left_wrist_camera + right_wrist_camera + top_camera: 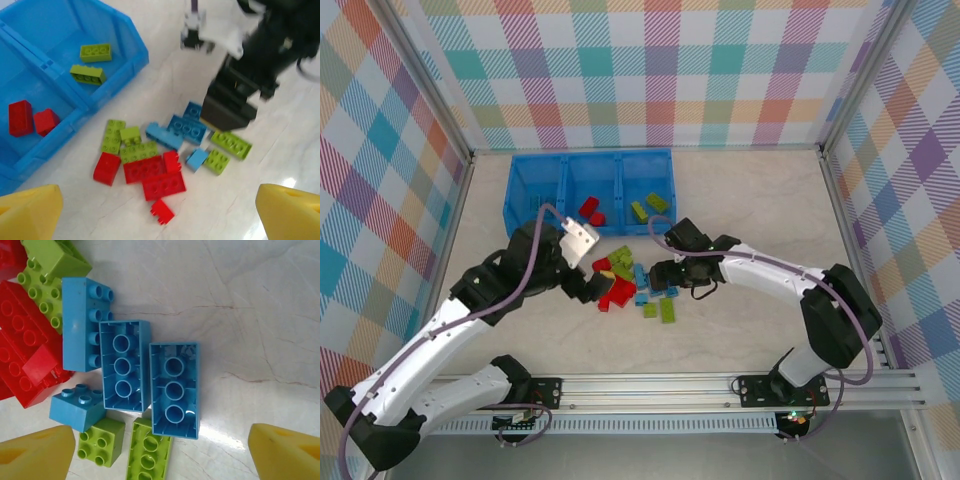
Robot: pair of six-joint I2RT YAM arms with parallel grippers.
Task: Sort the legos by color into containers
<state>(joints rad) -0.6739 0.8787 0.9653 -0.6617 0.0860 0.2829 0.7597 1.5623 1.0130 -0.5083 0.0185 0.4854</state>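
— While hanging over the loose legos (pixel 630 285) at centre frame of the top view, spread or clamped?

— Spread wide, both of them. For the left gripper (pixel 160 214), yellow fingertips (pixel 30 212) sitting at the lower corners of its wrist view, clasping nothing. Same for the right gripper (pixel 160 455): parted, holding nothing, straddling two light blue bricks (pixel 174 390) lying hollow side up at mid-frame.

— Handling?

— Going by looks: hard moulded plastic, stiff, very light, glossy and so somewhat slippery. No fear of crushing. Likely to skid or flip on the smooth table (pixel 250 315) if nudged off-centre.

— Where to take hold?

— Across the two long flat side walls, at mid-length, well clear of the studs. Awkward here: lying close side by side, seemingly touching, with little room for a finger between.

— And then where?

— Up to the containers (pixel 535 190), upper centre of the top view, holding red bricks (pixel 591 211) in the middle compartment and green bricks (pixel 650 205) in the right one.
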